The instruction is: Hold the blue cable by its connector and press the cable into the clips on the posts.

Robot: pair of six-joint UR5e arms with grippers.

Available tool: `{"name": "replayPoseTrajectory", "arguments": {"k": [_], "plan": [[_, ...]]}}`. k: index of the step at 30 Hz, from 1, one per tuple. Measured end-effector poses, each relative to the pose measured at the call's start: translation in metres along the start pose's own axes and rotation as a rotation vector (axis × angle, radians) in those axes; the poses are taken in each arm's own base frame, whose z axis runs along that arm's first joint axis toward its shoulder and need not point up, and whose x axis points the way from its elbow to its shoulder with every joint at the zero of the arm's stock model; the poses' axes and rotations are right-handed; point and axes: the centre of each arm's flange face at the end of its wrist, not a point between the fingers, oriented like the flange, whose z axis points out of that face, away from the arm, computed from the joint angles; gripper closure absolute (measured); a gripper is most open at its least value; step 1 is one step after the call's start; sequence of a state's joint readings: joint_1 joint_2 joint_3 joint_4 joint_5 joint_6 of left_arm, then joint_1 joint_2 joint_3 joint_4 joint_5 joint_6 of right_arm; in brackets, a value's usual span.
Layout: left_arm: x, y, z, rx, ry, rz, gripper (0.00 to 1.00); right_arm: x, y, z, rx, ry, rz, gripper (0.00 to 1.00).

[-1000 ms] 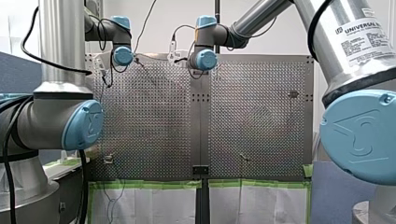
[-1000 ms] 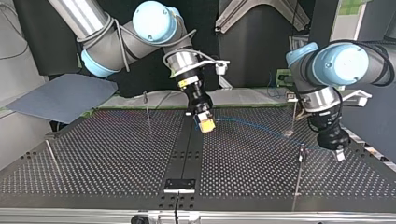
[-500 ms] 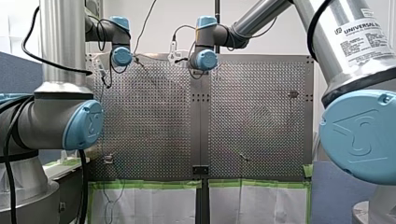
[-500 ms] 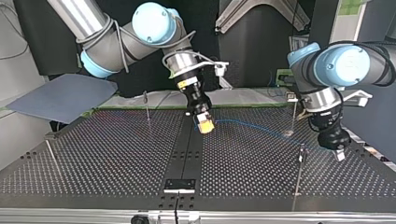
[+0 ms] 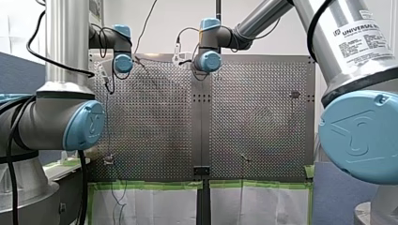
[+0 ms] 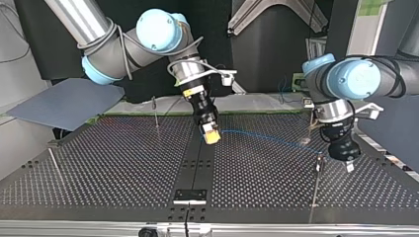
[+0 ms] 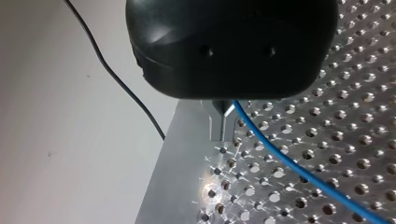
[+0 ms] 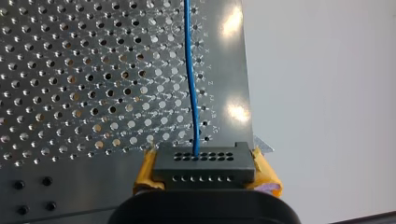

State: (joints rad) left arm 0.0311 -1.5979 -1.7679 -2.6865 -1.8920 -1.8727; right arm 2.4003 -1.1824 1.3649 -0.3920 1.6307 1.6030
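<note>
In the right wrist view a dark grey connector with rows of holes sits between my right gripper's yellow pads, which are shut on it. The blue cable leaves it straight ahead over the perforated plate. In the top view the cable runs just above the table from my right gripper near the middle to my left gripper at the right. My left gripper's metal fingers are shut on the cable. It hangs beside the top of a thin post.
Other thin posts stand at the top view's back left, front left and back right. A black strip runs down the table's middle. A grey sheet lies off the far left corner.
Both grippers have shifted a little to the top view's left with the cable between them. My left gripper has come closer to the front right post.
</note>
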Motion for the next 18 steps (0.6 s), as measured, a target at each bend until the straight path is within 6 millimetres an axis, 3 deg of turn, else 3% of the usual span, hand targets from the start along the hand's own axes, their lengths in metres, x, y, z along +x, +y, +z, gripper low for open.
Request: {"name": "replayPoseTrajectory", "arguments": {"k": [18], "plan": [[-0.017, 0.005, 0.025, 0.038, -0.037, -0.043, 0.99, 0.0, 0.018, 0.007, -0.018, 0.008, -0.006, 1.0]]}}
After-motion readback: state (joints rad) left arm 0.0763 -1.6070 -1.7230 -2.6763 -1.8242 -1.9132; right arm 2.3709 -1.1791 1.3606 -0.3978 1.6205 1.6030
